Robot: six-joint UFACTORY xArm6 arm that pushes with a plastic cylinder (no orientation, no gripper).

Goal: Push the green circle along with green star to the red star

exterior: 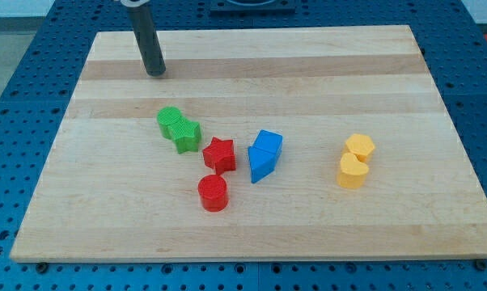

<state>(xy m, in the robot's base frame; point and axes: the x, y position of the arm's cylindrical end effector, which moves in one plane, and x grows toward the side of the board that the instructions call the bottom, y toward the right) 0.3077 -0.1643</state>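
Sitting touching at the frame's centre-left, green circle [169, 120] and green star [185, 134], light, rigid, free-sliding plastic, are lying just upper-left of the red star [219, 154]; gripperless tip [156, 73] is resting upper-left, well apart, best contacting the circle's upper-left face.

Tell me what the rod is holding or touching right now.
Nothing. My tip rests on bare board near the view's top left, well clear of the green circle and green star.
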